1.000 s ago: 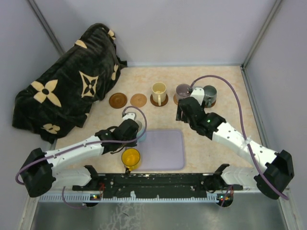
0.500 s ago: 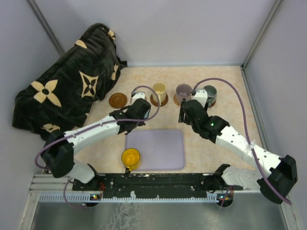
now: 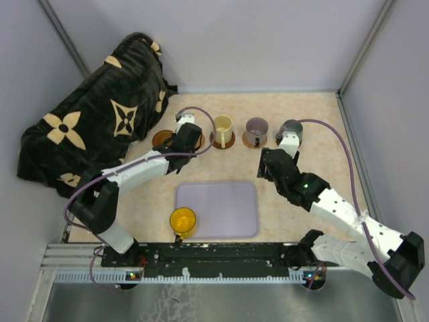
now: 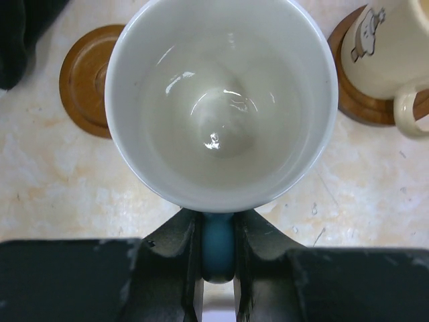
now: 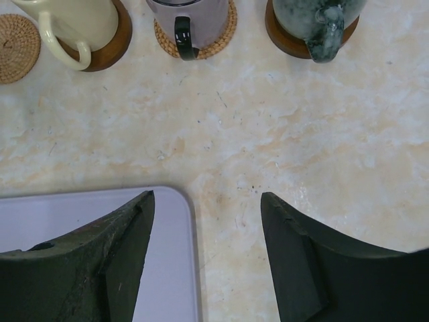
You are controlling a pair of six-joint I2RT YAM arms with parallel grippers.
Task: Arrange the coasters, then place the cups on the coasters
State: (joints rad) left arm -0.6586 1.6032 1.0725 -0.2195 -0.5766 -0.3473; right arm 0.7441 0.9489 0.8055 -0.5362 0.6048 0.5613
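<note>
My left gripper (image 3: 188,139) is shut on the blue handle (image 4: 218,245) of a white cup (image 4: 221,100), held over the back row between a dark brown coaster (image 4: 84,80) and the cream cup (image 4: 389,47). The cup hides what lies under it. The cream cup (image 3: 222,127), the mauve cup (image 3: 257,129) and the grey-green cup (image 3: 292,131) each stand on a coaster. A tan woven coaster (image 5: 17,47) shows bare at the left edge of the right wrist view. The yellow cup (image 3: 182,219) stands on the tray's front left corner. My right gripper (image 3: 268,164) hangs open and holds nothing.
A lavender tray (image 3: 221,209) lies near the front, its corner under my right gripper (image 5: 206,201). A black patterned cloth (image 3: 87,134) is heaped at the back left. Grey walls close in the table.
My left arm has swung from beside the tray out to the back row, carrying the white cup. My right arm has drawn back from the mauve and grey-green cups.
</note>
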